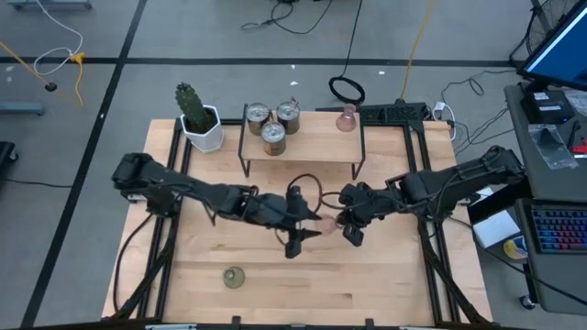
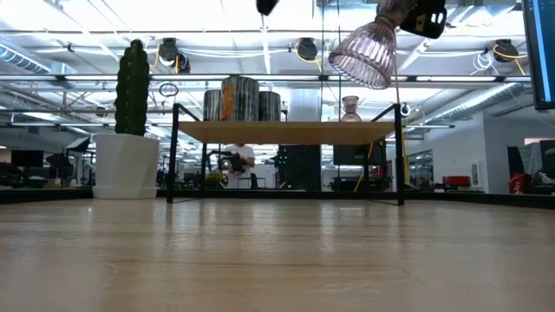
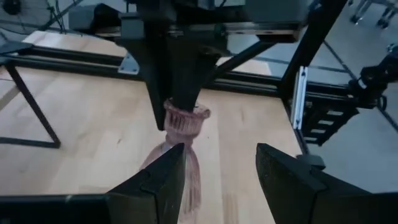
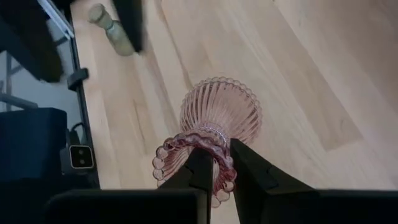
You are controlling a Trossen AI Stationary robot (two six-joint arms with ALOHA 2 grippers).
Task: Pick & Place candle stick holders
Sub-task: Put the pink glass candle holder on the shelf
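A pink ribbed glass candle stick holder [image 4: 221,115] hangs above the middle of the table, with my right gripper [image 4: 221,152] shut on it. My left gripper [image 3: 221,155] stands open just left of it [image 1: 321,225] and points at it; in the low view it is apart from the glass. Three silvery metal holders [image 1: 273,124] and another pink glass one [image 1: 346,119] stand on the small raised shelf [image 1: 303,148] at the back. An olive-green glass holder [image 1: 234,277] rests on the table near the front left. My right gripper has the holder by its beaded rim [image 4: 214,138], the rim wall pinched between the two fingers, one seemingly inside the cup and one outside. The fingers slant down from the table's right. The holder hangs tilted below them, flared ribbed end [image 2: 362,54] lowest, lifted well clear of the table.
A green cactus in a white pot [image 1: 197,117] stands at the back left, beside the shelf. The shelf rests on thin black legs [image 2: 173,156]. Black rails [image 1: 431,257] frame the table's sides. Bare wood lies in front of both grippers.
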